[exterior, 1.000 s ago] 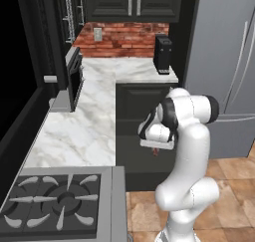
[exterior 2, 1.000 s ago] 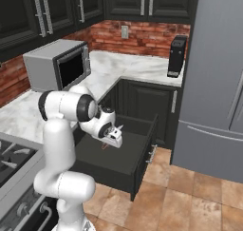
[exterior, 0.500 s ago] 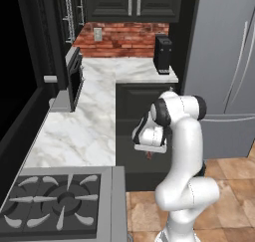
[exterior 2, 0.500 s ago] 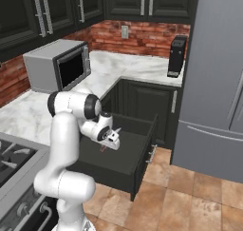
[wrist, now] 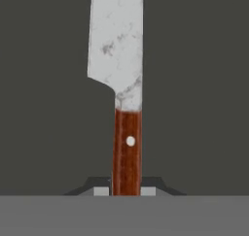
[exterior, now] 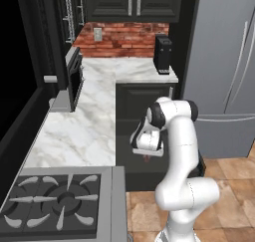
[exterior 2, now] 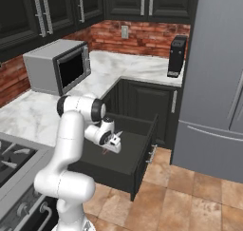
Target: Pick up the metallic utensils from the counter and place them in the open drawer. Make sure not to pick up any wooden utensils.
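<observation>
1. One small kitchen knife with a silver-grey blade and reddish-brown handle [wrist: 127,147] is what I have in hand: my two-finger gripper [wrist: 126,190] is clamped narrowly on the butt of the handle, with the blade running straight out ahead of the fingers.
2. I judge that hold makes sense for a drop-off: gripping the handle end keeps the fingers off the blade and lets the knife go down flat.
3. From the right base view, the gripper [exterior 2: 113,142] hangs over the shallow dark charcoal open drawer [exterior 2: 124,155], with the knife [exterior 2: 116,136] poking out past it. I read it as above the drawer floor, not touching, though the gap is hard to judge.
4. In the hand view the plain dark ground behind the blade is, I take it, the drawer's inside, so the knife is already lined up over its target.
5. From the left base view, the gripper [exterior: 147,155] sits just off the edge of the white marble countertop with grey veins [exterior: 84,131].
6. Counts: one knife, one open drawer, one gripper. I see one boxy grey microwave [exterior 2: 57,72] and one tall black appliance [exterior 2: 176,56] on the countertop.
</observation>
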